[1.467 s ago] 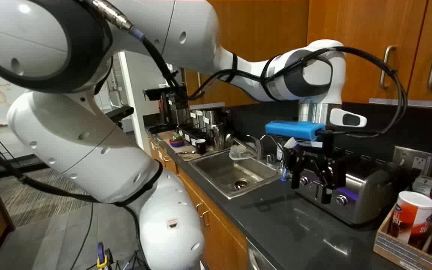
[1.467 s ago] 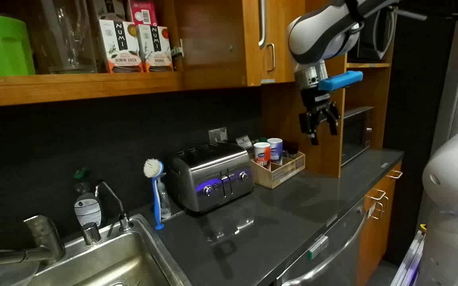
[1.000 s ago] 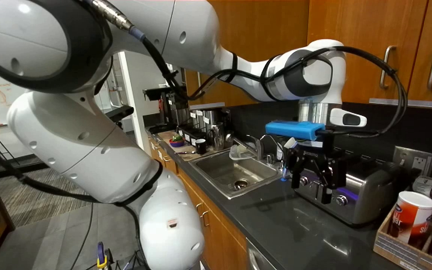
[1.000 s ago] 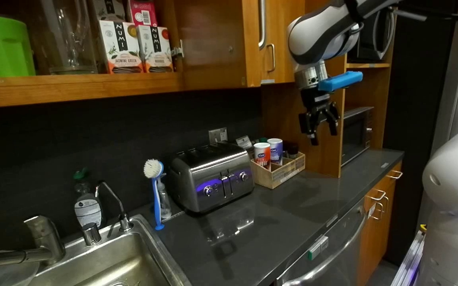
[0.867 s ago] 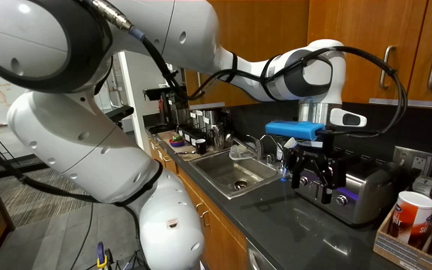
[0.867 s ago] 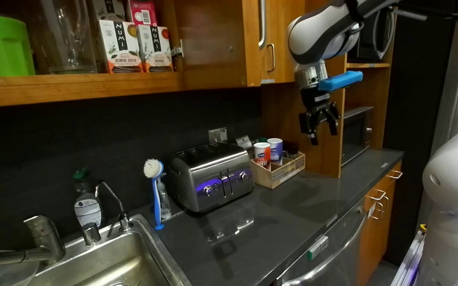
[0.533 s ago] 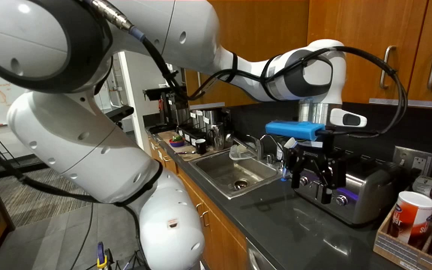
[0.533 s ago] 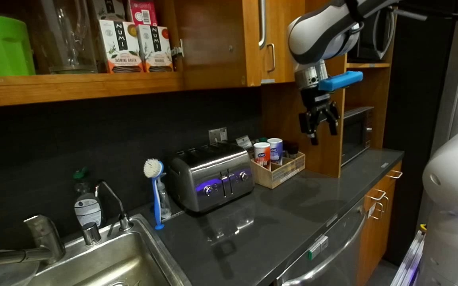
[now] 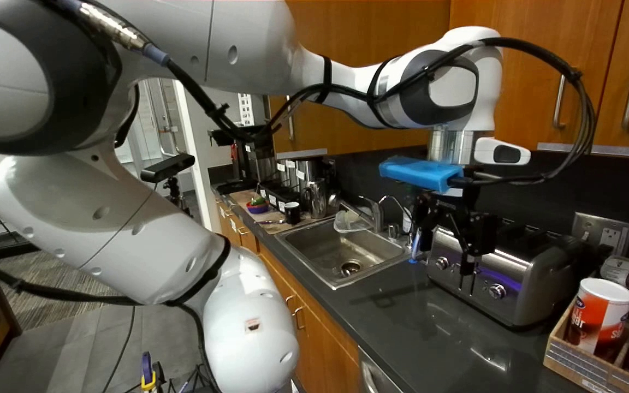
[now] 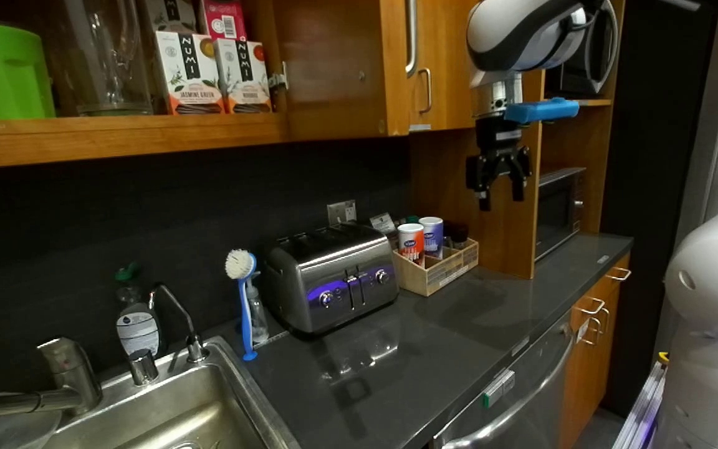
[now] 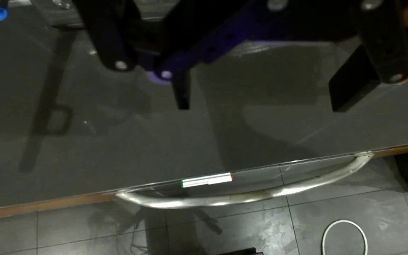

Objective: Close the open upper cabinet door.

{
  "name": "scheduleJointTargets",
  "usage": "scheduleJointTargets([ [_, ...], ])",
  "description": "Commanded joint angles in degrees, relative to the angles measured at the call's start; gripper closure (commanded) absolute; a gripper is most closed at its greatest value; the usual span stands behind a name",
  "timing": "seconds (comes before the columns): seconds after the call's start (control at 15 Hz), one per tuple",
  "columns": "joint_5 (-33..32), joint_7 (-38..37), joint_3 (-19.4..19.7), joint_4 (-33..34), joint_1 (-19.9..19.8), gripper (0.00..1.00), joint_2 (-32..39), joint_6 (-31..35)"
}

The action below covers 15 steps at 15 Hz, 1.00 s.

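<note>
The upper cabinet door (image 10: 337,70) stands open above the toaster (image 10: 334,280), its whole swing shut apparently yet to come, as the gripper (image 10: 501,198), jaws spread wide on nothing, hangs higher than the toaster, apart from the door.

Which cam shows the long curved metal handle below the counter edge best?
Wrist view: the curved metal handle shows end to end, nothing in front. In both exterior views it runs to the bottom of the frame: a long stretch shows, or only a short piece.
</note>
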<state>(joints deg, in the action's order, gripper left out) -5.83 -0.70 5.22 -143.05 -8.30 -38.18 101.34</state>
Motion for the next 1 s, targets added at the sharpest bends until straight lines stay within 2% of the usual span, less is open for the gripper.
scheduleJointTargets([
  [0.0,2.69,0.60,1.39,-0.92,0.60,0.00,-6.02,1.02],
  [0.27,3.60,3.19,2.77,-1.83,0.67,0.00,-12.01,-0.06],
  [0.47,3.79,7.71,4.74,-1.78,1.69,0.00,-15.10,-4.00],
  [0.93,4.35,21.14,10.13,3.01,7.08,0.00,-13.82,-22.82],
])
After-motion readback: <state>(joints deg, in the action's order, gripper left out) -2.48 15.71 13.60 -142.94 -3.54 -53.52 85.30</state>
